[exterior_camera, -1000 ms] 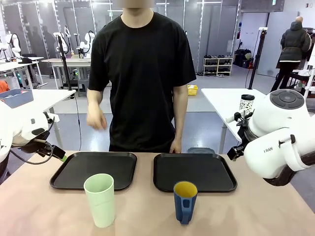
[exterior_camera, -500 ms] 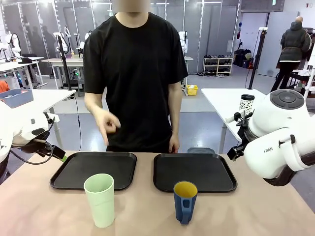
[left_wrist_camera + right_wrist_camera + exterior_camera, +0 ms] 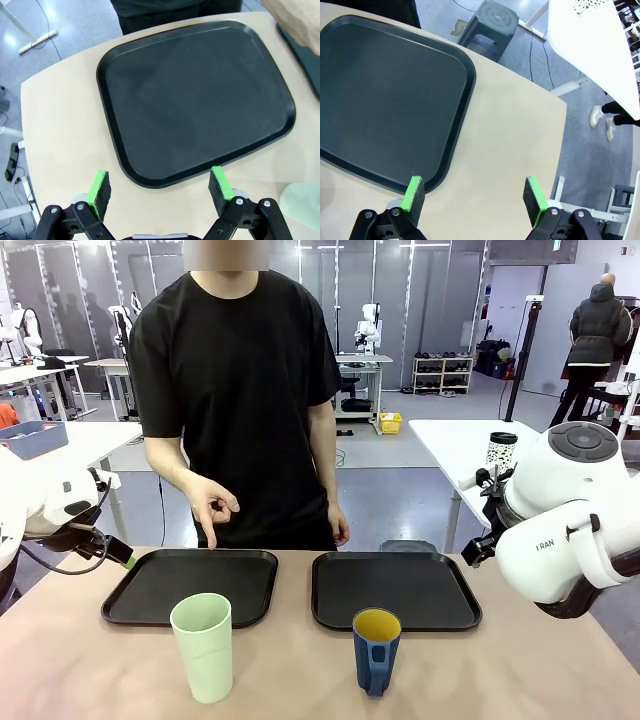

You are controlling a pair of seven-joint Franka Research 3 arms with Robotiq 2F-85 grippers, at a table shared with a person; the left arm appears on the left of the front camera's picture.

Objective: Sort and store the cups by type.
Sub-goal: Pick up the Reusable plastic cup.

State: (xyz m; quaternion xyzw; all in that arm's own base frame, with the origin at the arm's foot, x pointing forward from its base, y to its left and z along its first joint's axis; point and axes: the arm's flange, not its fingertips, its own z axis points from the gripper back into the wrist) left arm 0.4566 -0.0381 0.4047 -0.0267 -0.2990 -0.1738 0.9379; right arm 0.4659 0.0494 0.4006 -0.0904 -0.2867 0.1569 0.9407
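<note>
Presently: both cups loose on the table, both grippers wide and empty

Two black trays are seen side by side on the far half of the tan table (image 3: 300, 685). The left tray (image 3: 195, 580) and the right tray (image 3: 400, 590) are both bare.

- The mint-green tumbler (image 3: 203, 645) is set upright on the table, just in front of the left tray's near edge and apart from it. A sliver of its rim is also caught in the left wrist view (image 3: 303, 201).
- The dark blue mug (image 3: 376, 650), yellow inside, is set upright just in front of the right tray, handle turned toward the camera.
- The two cups are well apart from each other.

The left gripper (image 3: 160, 182) is held above the table at the left tray's edge. Its green pads are spread wide and nothing is held between them. The right gripper (image 3: 472, 192) is held above bare table beside the right tray's corner (image 3: 385, 90), likewise spread wide and empty.

A person's hand (image 3: 212, 508) is held over the far edge of the left tray, one finger pointed down. The other hand (image 3: 338, 528) is hung at the person's side.

A white speckled cup (image 3: 501, 450) with a dark lid is noted on another table behind. A grey stool (image 3: 492, 17) is seen on the floor past the table.
</note>
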